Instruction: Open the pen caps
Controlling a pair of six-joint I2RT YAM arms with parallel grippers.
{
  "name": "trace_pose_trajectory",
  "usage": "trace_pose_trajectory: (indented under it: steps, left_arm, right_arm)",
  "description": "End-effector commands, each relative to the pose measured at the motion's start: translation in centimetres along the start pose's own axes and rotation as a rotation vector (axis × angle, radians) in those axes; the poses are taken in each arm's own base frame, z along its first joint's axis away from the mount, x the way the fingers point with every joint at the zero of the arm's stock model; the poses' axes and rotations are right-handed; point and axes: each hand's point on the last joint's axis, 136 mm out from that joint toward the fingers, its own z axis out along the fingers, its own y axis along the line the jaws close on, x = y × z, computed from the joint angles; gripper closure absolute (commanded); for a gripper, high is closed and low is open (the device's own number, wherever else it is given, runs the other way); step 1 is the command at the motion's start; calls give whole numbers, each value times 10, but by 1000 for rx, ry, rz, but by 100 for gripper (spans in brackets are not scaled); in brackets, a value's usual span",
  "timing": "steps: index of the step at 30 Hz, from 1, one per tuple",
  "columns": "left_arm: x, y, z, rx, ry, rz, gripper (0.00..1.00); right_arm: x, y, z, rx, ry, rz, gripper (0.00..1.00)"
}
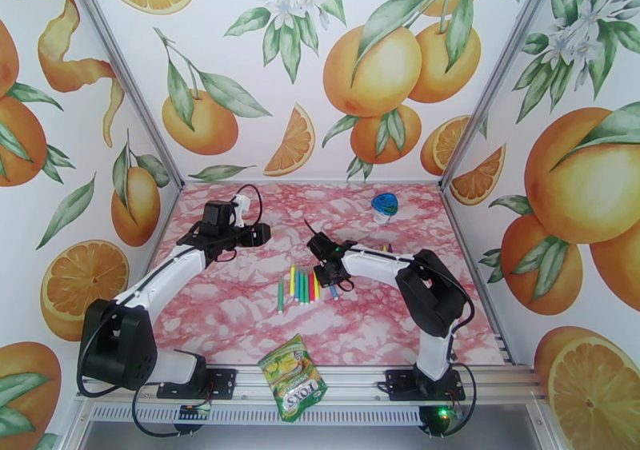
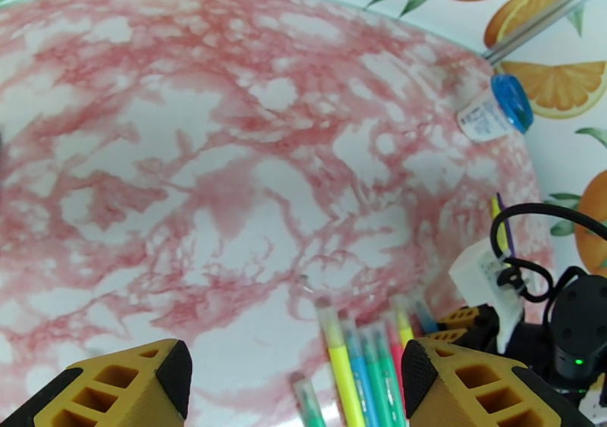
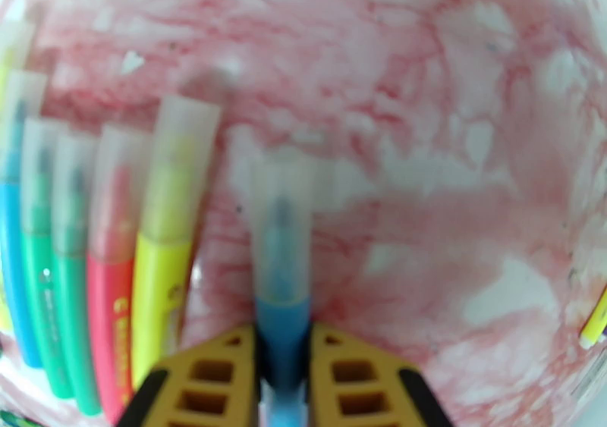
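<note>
The right gripper [image 3: 282, 349] has its jaws clamped on the barrel of a blue pen [image 3: 282, 318], and the pen's frosted cap [image 3: 281, 216] is on, pointing away over the pink marbled table [image 3: 455, 155]. Just to the left of it the other pens [image 3: 114, 284] lie side by side (blue, green, red and yellow, all capped). The left gripper [image 2: 296, 372] hangs above the table near that row, jaws wide apart and holding nothing.
</note>
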Motion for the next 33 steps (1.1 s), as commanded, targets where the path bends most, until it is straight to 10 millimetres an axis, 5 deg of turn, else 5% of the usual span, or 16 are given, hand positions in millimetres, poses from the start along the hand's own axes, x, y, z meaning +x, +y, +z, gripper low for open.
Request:
trace_pose_trajectory:
  steps: [1, 13, 33]
  left_arm:
    - [-7, -12, -6, 66, -32, -7, 24]
    - [-8, -36, 0, 217, -15, -33, 24]
    - [-12, -112, 13, 453, 34, 59, 26]
  right_arm:
    - [-6, -14, -5, 47, -52, 6, 84]
    - [-39, -4, -54, -204, -274, 49, 86]
    - [-68, 36, -130, -523, -602, -80, 87]
